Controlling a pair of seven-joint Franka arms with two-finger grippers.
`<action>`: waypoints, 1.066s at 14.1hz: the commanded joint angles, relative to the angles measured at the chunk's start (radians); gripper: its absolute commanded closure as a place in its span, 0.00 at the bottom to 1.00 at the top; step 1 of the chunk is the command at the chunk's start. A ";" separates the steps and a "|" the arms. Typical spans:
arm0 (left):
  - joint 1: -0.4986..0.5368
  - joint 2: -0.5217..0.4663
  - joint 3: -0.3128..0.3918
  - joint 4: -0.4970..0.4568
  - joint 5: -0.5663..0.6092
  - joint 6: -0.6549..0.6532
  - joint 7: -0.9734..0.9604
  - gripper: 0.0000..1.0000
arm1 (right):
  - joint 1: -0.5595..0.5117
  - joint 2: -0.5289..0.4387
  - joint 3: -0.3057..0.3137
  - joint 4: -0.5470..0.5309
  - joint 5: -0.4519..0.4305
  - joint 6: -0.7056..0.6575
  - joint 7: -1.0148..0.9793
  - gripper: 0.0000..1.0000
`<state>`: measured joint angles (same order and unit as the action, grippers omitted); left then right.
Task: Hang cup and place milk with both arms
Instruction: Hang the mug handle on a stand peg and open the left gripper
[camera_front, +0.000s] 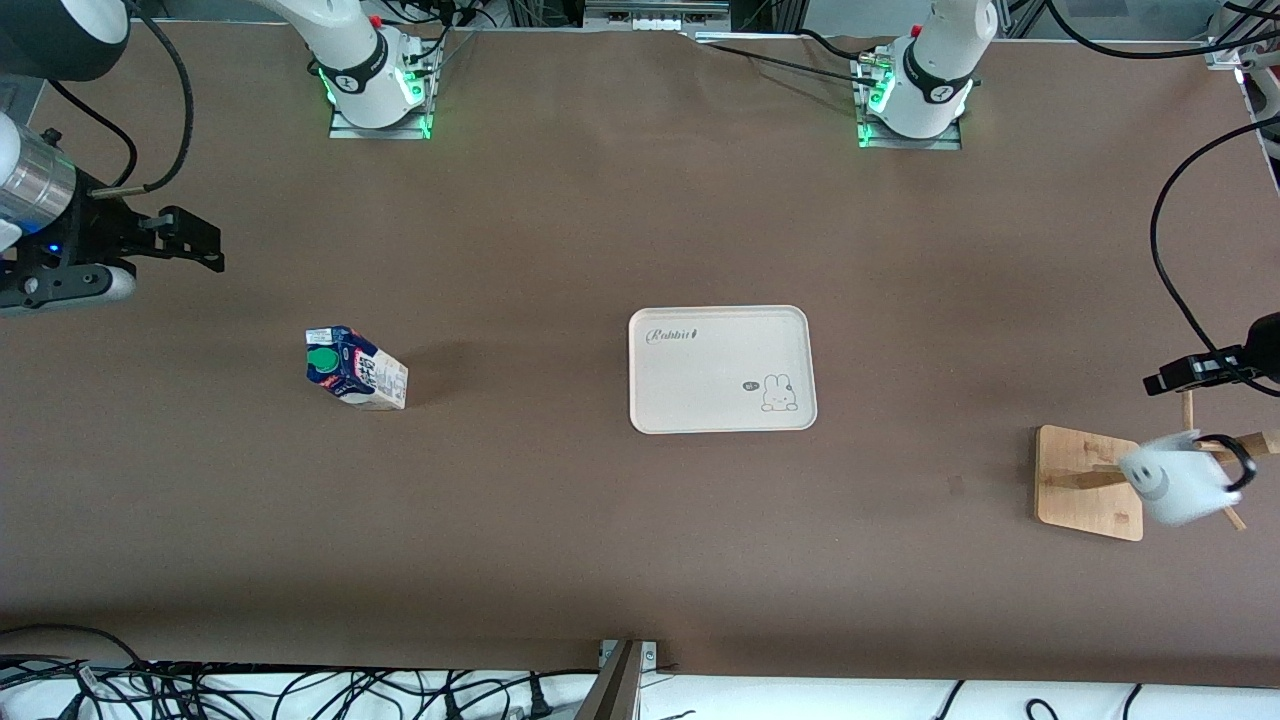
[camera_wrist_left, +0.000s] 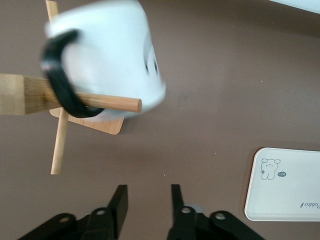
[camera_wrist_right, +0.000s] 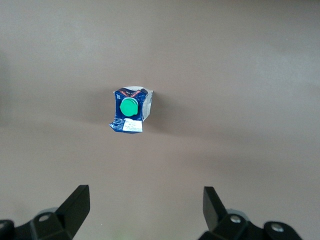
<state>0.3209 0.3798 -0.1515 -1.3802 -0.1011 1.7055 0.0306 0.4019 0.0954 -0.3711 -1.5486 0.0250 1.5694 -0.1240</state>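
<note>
The white cup (camera_front: 1172, 484) with a smiley face hangs tilted by its black handle (camera_wrist_left: 59, 75) on a peg (camera_wrist_left: 112, 103) of the wooden rack (camera_front: 1088, 480), at the left arm's end of the table. My left gripper (camera_front: 1178, 376) is open and empty, apart from the cup, over the table beside the rack; it also shows in the left wrist view (camera_wrist_left: 148, 196). The milk carton (camera_front: 356, 368) stands on the table toward the right arm's end, green cap up (camera_wrist_right: 129, 107). My right gripper (camera_front: 185, 240) is open wide and empty, up over the table beside the milk (camera_wrist_right: 146, 197).
A cream tray (camera_front: 720, 335) with a rabbit print lies in the middle of the table, between the milk and the rack; it also shows in the left wrist view (camera_wrist_left: 295, 200). Cables lie along the table's edge nearest the front camera.
</note>
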 joint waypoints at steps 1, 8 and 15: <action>-0.009 -0.004 -0.017 0.029 0.000 -0.076 -0.006 0.00 | -0.153 -0.057 0.160 -0.067 -0.023 0.040 -0.035 0.00; -0.192 -0.090 -0.042 0.006 0.253 -0.124 -0.008 0.00 | -0.273 -0.048 0.271 -0.058 -0.027 0.064 -0.045 0.00; -0.310 -0.313 0.076 -0.280 0.194 0.020 0.002 0.00 | -0.341 -0.040 0.370 -0.042 -0.073 0.078 -0.046 0.00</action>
<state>0.0795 0.2370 -0.1684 -1.4418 0.1276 1.6294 0.0200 0.0911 0.0674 -0.0282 -1.5859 -0.0386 1.6409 -0.1620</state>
